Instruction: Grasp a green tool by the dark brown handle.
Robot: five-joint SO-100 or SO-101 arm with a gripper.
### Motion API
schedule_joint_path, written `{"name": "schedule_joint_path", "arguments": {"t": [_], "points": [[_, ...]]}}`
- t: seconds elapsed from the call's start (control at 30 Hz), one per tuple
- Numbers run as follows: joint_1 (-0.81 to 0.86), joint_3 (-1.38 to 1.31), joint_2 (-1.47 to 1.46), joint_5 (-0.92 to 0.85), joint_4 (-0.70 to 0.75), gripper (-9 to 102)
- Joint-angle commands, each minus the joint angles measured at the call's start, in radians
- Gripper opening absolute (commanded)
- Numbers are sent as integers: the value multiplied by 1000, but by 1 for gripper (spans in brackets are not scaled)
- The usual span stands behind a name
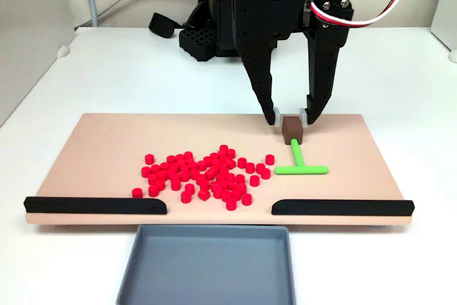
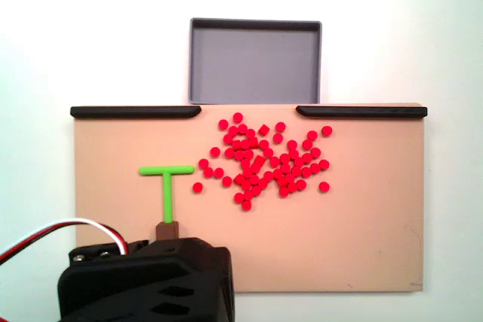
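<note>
We are seeing the black two-finger end effector (image 1: 292,117) standing over the far edge of the flat peach-coloured board (image 1: 100,155) on the white surface (image 1: 128,69) — its white-tipped fingers are sitting part-open on either side of the small dark brown block handle (image 1: 292,131), just beside it; firm contact we cannot tell. The bright green T-shaped rod tool (image 1: 300,164) is lying flat on the board, crossbar toward the black strips (image 1: 96,206). Small red cylinders (image 1: 207,173) are lying scattered beside it — a grey tray (image 1: 207,266) is sitting off the board's edge.
</note>
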Motion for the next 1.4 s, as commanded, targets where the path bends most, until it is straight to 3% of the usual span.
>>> {"name": "schedule_joint_path", "arguments": {"t": [0.0,0.97,1.1,1.37], "points": [[-2,-25,2,14,-5,13],[-29,-25,-8,25,-17,9],[-29,-25,-5,20,-17,1],[-29,-25,63,2,9,0]]}}
